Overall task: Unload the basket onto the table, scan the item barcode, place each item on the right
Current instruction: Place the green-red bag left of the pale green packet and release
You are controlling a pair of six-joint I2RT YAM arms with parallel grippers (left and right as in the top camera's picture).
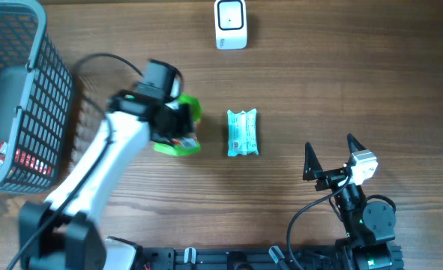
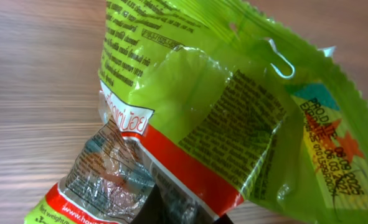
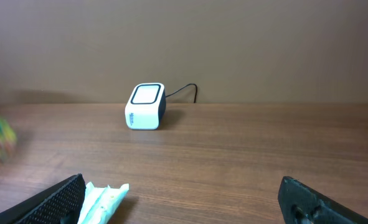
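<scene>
The left gripper (image 1: 173, 122) is clenched on a green snack bag (image 1: 190, 110), and in the left wrist view its dark finger (image 2: 174, 208) pinches the bag's red-and-clear lower edge while the crinkled green bag (image 2: 221, 112) fills the frame, printed text and a date stamp facing the camera. From overhead the bag sticks out on both sides of the gripper, left of the table's centre. Just right of it, apart from it, a pale blue-green packet (image 1: 242, 133) lies flat on the wooden table (image 1: 341, 67). The white barcode scanner (image 1: 231, 24) stands well beyond both at the far edge. The right gripper (image 1: 332, 154) sits near the front right, its 2 fingers spread wide and empty. A grey mesh basket (image 1: 52, 90) stands at the far left.
</scene>
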